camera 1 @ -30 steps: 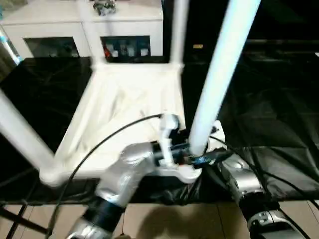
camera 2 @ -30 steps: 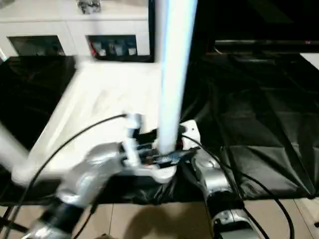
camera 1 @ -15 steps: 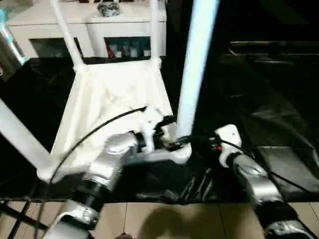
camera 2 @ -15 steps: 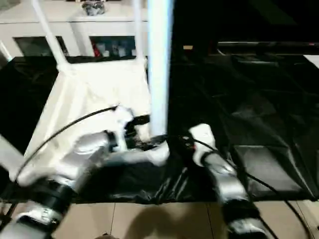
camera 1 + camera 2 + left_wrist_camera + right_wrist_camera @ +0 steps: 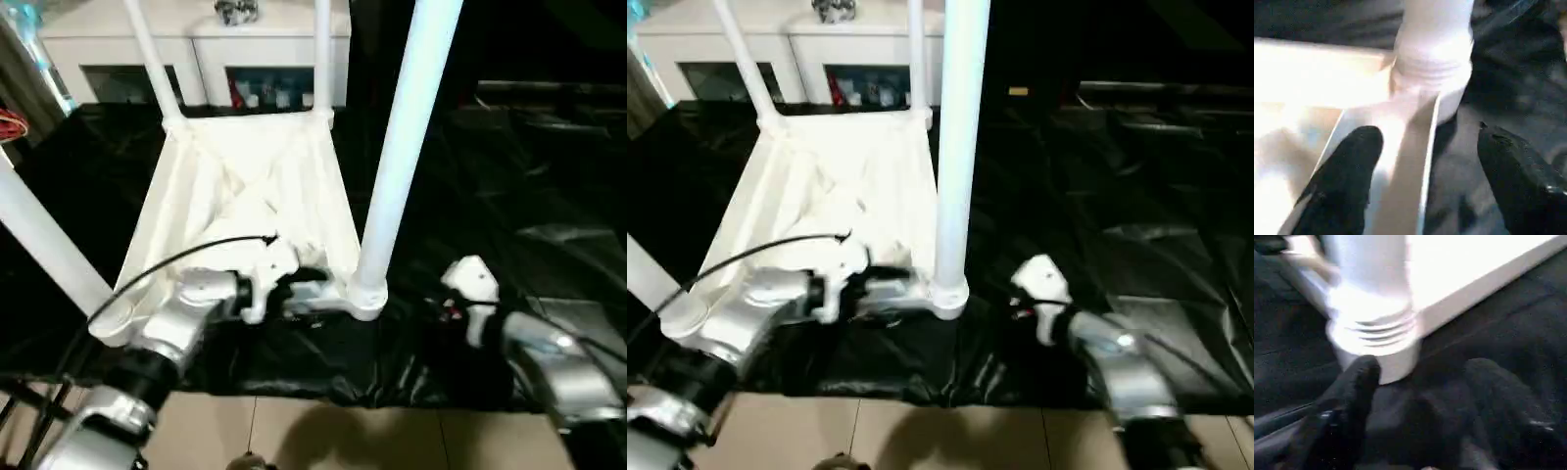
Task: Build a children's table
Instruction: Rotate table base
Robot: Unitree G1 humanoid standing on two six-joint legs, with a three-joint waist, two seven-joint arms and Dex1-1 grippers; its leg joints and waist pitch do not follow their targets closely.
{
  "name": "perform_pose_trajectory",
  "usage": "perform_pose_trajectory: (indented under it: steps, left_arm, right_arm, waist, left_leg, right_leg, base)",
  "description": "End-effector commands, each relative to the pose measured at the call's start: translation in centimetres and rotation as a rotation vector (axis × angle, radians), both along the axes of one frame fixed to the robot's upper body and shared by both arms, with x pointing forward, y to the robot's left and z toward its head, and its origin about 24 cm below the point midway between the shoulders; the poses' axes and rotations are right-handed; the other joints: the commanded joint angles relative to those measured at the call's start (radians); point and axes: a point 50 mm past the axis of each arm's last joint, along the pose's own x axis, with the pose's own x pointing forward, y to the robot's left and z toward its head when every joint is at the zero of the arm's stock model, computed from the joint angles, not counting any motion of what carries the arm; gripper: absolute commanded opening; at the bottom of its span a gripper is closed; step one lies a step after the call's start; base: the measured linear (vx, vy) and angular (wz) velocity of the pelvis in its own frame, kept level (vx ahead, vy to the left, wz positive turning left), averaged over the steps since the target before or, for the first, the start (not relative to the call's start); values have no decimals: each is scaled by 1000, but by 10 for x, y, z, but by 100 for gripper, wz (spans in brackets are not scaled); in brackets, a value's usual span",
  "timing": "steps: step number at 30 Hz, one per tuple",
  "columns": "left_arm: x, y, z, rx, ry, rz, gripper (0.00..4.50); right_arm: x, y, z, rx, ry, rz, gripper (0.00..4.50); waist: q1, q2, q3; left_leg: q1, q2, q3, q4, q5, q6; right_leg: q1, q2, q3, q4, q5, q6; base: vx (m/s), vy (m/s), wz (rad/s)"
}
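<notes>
The white tabletop (image 5: 250, 186) lies upside down in the middle of the frame, legs (image 5: 402, 147) sticking up. The left gripper (image 5: 1420, 181) has wide fingers around the tabletop's edge, maybe not touching. The right gripper (image 5: 1415, 421), lower right, is spread wide, holding nothing.

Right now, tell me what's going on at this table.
The robot is assembling a children's table. The white tabletop lies upside down on black sheeting, with four legs standing in its corner sockets. The left gripper is open astride the tabletop's near rim beside the near leg. The right gripper is open and holds nothing.
</notes>
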Motion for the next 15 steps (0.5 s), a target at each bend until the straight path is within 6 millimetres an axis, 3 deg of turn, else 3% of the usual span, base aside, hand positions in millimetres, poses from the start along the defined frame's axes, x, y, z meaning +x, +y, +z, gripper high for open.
perform_pose_trajectory:
  steps: [1, 6, 10, 15]
  left_arm:
    - [3, 0, 4, 33, -10, -22, 344]
    - [9, 1, 2, 74, -2, -11, 298]
    - [13, -3, 3, 65, -13, -32, 277]
    - [16, -3, 4, 72, 3, -53, 236]
  right_arm:
    - [-2, -1, 8, 24, 10, 26, 353]
    - [-10, -5, 15, 2, 48, 94, 411]
    - [-12, -6, 17, -10, 59, 102, 441]
    - [-14, -6, 18, -20, 71, 106, 450]
  waist:
    - [5, -13, -65]
    - [14, -14, -69]
    - [22, -15, -68]
    - [28, -13, -70]
  left_leg:
    - [2, 26, -7, -71, -225, 58]
    - [1, 25, -6, -64, -191, 58]
    - [1, 22, -5, -64, -193, 55]
    - [0, 24, -8, -64, -192, 52]
  right_leg:
    - [55, -56, 49, -83, -305, -144]
    - [55, -59, 49, -78, -255, -163]
    - [56, -60, 47, -83, -289, -150]
    - [57, -62, 47, -80, -271, -152]
  base:
    - [0, 0, 0]
    - [0, 0, 0]
    - [0, 0, 0]
    - [0, 0, 0]
